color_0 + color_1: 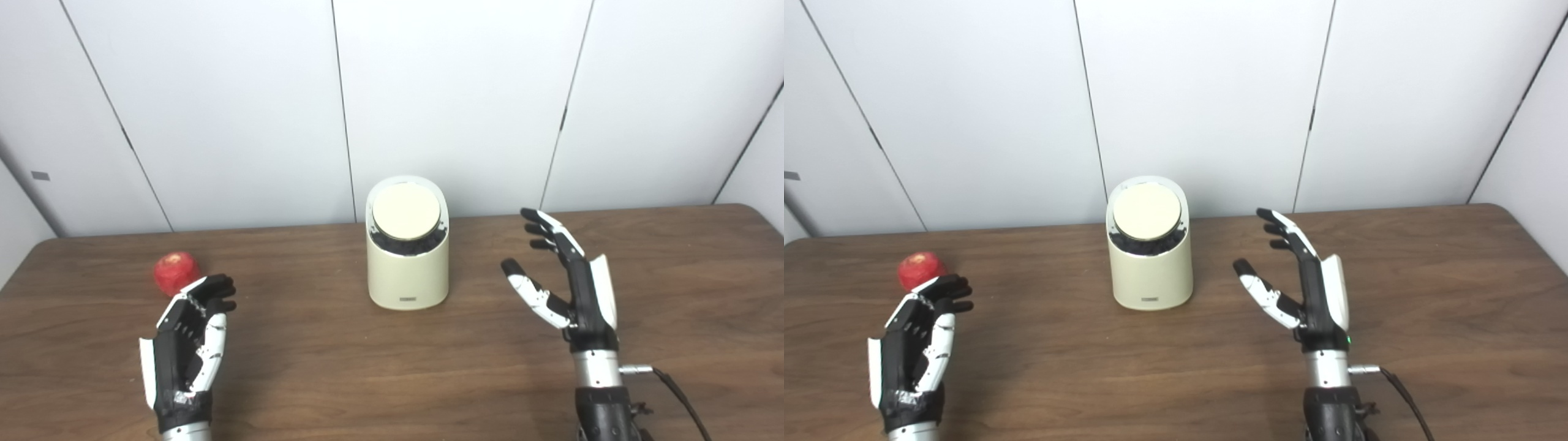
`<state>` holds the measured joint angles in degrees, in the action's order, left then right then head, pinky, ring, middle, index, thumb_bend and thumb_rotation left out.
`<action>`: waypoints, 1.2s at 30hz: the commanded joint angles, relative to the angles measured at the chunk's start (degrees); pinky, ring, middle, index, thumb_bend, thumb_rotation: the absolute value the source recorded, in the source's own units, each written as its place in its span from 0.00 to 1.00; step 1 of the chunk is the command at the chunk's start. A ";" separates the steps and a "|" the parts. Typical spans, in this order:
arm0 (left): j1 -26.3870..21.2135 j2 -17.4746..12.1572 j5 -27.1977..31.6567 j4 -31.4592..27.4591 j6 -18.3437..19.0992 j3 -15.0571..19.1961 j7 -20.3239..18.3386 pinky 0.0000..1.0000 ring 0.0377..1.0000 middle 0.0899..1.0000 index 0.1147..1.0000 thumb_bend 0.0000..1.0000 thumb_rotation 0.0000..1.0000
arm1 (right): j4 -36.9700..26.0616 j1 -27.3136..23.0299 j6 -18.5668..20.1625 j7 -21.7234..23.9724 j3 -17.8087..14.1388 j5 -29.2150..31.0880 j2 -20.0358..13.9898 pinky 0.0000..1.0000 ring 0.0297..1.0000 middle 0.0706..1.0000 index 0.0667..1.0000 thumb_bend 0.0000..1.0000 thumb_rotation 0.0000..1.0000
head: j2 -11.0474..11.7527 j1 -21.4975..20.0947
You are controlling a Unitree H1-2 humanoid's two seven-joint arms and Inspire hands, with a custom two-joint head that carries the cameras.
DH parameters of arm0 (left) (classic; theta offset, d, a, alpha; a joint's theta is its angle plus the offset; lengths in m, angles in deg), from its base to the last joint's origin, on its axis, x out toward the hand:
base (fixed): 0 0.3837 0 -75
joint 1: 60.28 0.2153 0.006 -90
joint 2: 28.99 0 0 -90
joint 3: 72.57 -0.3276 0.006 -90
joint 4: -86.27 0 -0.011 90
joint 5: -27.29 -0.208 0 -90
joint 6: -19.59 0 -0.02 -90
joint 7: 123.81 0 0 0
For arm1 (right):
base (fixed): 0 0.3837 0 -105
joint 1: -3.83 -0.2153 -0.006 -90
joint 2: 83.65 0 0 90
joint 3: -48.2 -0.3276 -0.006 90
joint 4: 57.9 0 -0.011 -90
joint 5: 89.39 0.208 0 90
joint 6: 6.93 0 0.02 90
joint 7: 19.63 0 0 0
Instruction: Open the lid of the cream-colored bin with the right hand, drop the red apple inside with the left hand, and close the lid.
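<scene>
The red apple (176, 272) is lying just beyond the left hand (187, 343), whose fingers are curling around nothing. The cream-colored bin (407, 263), lid (407, 211) closed, is standing between both hands. The right hand (566, 282) is partly open, empty.

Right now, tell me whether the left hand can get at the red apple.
Probably yes: the left hand is partly closed just short of the red apple, fingers beside it, nothing between them.

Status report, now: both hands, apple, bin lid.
Left hand partly closed, just short of the red apple, not holding it. Right hand open, right of the cream-colored bin. Lid closed. Nothing between hands and targets.
</scene>
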<state>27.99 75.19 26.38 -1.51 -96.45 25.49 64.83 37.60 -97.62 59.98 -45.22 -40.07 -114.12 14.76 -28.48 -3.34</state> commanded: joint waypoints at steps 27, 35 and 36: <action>2.27 -0.30 1.19 2.49 -0.88 0.55 -0.98 0.61 0.66 0.66 0.63 0.29 0.46 | 3.81 6.66 -3.82 -11.22 6.80 2.98 -3.93 0.60 0.67 0.67 0.65 0.29 0.21 | -0.24 0.29; 1.57 -4.60 -16.62 -1.93 -0.89 -2.46 15.25 0.58 0.66 0.67 0.67 0.55 0.26 | 5.18 5.93 -3.81 -11.76 6.62 3.28 -3.96 0.59 0.66 0.67 0.65 0.29 0.23 | 0.27 1.14; 1.27 -5.83 -18.54 -3.15 -0.89 -3.54 18.16 0.66 0.73 0.71 0.72 0.60 0.24 | 5.55 5.82 -3.82 -12.09 6.85 3.68 -4.20 0.59 0.66 0.67 0.65 0.29 0.22 | 0.33 1.54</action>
<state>28.38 72.82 12.13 -3.37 -96.19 22.48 78.52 39.01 -95.31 57.95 -56.11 -34.31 -110.91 9.52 -28.13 -2.20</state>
